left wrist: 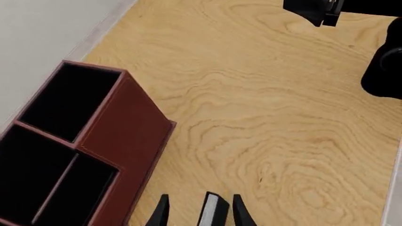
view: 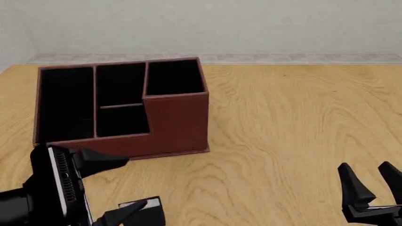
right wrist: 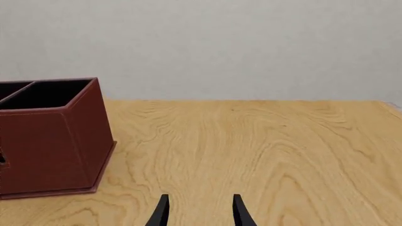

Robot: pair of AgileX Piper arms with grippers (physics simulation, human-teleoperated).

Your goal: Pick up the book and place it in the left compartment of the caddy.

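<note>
Both arms are mostly matte black, no cables I can spot. The left arm's black two-fingered gripper (view: pixel 116 186) sits on a chunky black block with a pale grey ribbed strip down its face (looks like a row of little slats). Its fingers (view: pixel 100 160) are tapered black wedges. The right arm's black two-fingered gripper (view: pixel 372 181) has the same pointed, blade-like fingers (view: pixel 351 181) rising from a darker bracket.

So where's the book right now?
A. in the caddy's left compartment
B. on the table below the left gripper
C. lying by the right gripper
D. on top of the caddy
B: the book stands on the table below the left gripper, outside the caddy; the right gripper is open with nothing in it.
</note>
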